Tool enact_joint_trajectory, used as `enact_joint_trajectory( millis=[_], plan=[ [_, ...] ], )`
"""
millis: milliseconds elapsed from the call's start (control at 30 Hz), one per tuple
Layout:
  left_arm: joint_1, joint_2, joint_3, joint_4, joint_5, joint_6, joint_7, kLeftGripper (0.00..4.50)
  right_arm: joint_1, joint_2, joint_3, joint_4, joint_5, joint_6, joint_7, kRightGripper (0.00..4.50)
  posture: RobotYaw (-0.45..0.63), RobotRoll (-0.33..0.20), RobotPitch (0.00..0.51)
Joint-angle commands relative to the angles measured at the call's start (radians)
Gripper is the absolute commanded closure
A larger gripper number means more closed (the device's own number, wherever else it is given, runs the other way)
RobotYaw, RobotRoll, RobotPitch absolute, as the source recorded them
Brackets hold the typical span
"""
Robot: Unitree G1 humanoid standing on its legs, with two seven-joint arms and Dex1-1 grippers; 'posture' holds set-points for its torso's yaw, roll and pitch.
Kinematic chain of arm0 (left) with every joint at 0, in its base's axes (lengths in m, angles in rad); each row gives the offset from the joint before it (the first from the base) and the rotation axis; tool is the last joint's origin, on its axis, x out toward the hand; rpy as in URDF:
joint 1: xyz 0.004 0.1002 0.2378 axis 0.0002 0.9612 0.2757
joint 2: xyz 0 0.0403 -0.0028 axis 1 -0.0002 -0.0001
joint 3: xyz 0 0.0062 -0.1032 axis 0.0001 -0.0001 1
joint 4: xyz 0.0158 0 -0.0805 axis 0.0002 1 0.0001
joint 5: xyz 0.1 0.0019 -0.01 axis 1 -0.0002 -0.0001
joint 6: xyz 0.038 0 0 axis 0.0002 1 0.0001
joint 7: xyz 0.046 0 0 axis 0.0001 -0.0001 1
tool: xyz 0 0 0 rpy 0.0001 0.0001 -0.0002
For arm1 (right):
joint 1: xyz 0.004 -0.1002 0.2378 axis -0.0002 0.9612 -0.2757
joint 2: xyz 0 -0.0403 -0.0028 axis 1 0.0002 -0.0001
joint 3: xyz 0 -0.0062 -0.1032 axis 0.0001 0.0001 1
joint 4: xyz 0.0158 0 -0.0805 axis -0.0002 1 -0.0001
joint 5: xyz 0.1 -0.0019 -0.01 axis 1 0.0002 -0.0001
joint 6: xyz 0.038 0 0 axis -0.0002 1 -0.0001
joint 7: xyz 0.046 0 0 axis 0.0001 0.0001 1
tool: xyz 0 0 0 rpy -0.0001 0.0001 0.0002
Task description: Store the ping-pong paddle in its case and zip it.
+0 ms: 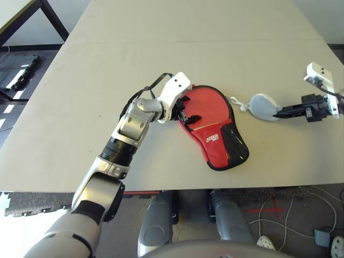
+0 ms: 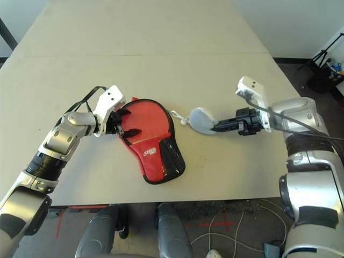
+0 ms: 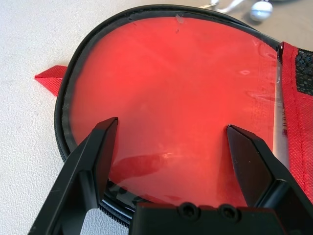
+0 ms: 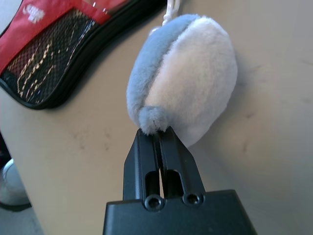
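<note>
The red case (image 1: 215, 134) lies flat near the table's front edge, round end towards the far left, its mesh pocket (image 2: 171, 156) towards me. My left gripper (image 1: 188, 113) stands open over the round end, fingers (image 3: 98, 152) spread above a glossy red face (image 3: 171, 88) framed by black zipper edging. Whether that face is the ping-pong paddle I cannot tell; no handle shows. A white cord (image 2: 177, 115) runs from the case to a small grey plush pouch (image 4: 186, 83). My right gripper (image 4: 156, 132) is shut on the pouch's tail end, low over the table.
The beige table (image 1: 161, 54) stretches far back with open room behind the case. Its front edge runs just below the case. A black table frame (image 1: 54, 16) stands at the far left; cables lie on the floor at the right (image 1: 279, 215).
</note>
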Motion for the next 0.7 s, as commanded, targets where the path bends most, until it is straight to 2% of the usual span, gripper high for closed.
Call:
enact_joint_trajectory(
  millis=[33,400,700],
  plan=[
    [0.041,0.004,-0.052,0.065,0.020,0.029,-0.003,0.00,0.039,-0.049,0.071,-0.053,0.060,0.024,0.013,4.48,-0.07,0.000,0.211],
    [0.042,-0.003,-0.050,0.068,0.020,0.030,0.007,0.00,0.143,-0.196,0.206,-0.265,0.238,0.085,0.013,4.48,-0.07,0.000,0.214],
    [0.040,-0.007,-0.047,0.074,0.019,0.028,0.013,0.00,0.194,-0.274,0.318,-0.335,0.246,0.064,0.013,4.48,-0.07,0.000,0.214]
  ],
)
